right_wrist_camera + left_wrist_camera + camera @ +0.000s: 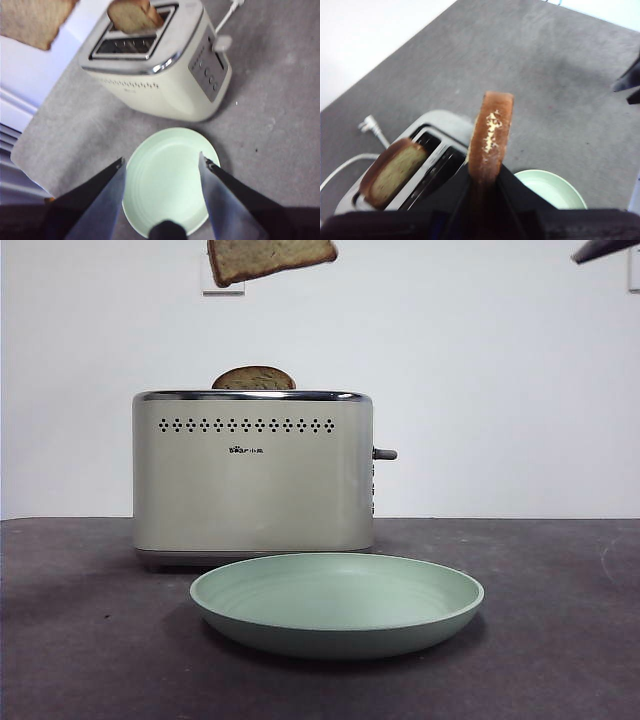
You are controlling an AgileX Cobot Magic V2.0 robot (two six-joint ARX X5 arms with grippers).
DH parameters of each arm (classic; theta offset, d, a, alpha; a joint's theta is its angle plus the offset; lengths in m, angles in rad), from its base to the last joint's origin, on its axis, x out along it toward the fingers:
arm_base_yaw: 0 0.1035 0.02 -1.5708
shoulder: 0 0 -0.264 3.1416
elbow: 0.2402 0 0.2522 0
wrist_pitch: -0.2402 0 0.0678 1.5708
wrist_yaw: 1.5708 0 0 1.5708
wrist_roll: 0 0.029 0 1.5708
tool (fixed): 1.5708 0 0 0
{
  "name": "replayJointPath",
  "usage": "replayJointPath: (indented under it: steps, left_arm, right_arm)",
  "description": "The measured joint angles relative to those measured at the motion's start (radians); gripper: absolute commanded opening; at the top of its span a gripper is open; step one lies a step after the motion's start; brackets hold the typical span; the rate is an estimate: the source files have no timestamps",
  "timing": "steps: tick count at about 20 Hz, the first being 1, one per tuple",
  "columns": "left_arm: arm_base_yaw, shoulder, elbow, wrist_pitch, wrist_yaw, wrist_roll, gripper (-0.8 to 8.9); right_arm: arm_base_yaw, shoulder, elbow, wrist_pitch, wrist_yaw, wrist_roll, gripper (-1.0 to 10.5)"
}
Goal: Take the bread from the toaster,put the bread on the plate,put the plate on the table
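Front view: bread (270, 260) at top centre of frame, lifted clear above the toaster (253, 472), clamped edge-on in the left gripper (484, 172); first step looks done, placing it on the plate (337, 602) is left. Right gripper (162, 167) hovers up to the right of the plate, jaws apart, holding nothing. Second slice (254, 378) sits in the toaster slot; plate rests on dark grey table (80, 640) at lower centre, white wall (500, 370) behind.

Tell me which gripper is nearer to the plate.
Right. The right gripper hovers open up to the right of the plate. The left gripper holds the bread high above the toaster.
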Motion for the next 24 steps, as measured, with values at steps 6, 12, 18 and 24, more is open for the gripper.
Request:
replayJointPath:
  steps: [6,12,18,24]
  left_arm:
    - [-0.074,0.000,0.000,-0.002,-0.113,-0.073,-0.08]
    - [-0.116,-0.003,-0.006,-0.003,-0.129,-0.095,-0.08]
    - [-0.127,-0.140,-0.236,-0.003,-0.195,-0.095,-0.08]
    - [-0.127,-0.591,-0.800,0.186,-0.246,-0.192,-0.08]
  right_arm:
    - [0.000,0.069,0.000,-0.007,0.000,-0.025,2.5]
    - [0.000,0.160,0.000,-0.039,0.000,-0.042,2.5]
    - [0.006,0.233,0.000,-0.059,0.002,-0.066,2.5]
    - [0.063,0.288,0.000,-0.070,0.052,-0.090,2.5]
